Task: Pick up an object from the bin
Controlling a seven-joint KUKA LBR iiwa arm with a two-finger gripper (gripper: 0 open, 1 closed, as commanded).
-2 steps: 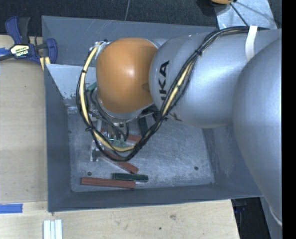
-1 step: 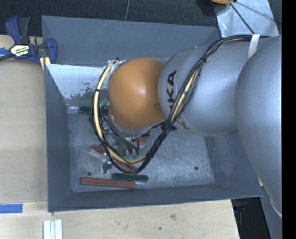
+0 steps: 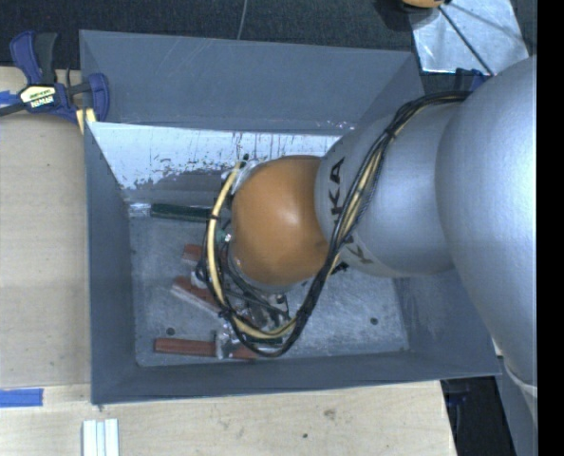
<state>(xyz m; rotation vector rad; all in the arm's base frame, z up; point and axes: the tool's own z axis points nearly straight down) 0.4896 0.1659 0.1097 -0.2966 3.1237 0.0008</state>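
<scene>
The bin [image 3: 109, 283] is grey sheet metal with sloping walls; its back wall is scratched and worn to pale streaks, and its floor is scuffed and speckled; the arm [image 3: 453, 188], a smooth, rounded, silver-grey casing, reaches in from the right and ends in a glossy, dome-shaped orange cover [image 3: 277, 221]; yellow and black cables [image 3: 306, 302] run along the casing and loop round the dome's lower edge; below that loop the claw [image 3: 236, 338] sits low in the front part of the bin, close to the floor, and whether it is wide or narrow I cannot tell, since the dome and the cables hide it; a flat, reddish-brown stick [image 3: 185, 348] lies along the front wall on the bin floor, its right end running in under the claw; whether the two touch cannot be told; just left of the dome a small heap of brown and pale sticks [image 3: 192, 288] lies crosswise on the floor, some straight and thin, one paler and broader; farther back, near the foot of the back wall, a slim dark green rod [image 3: 180, 212] lies level, its right end passing behind the cables.
</scene>
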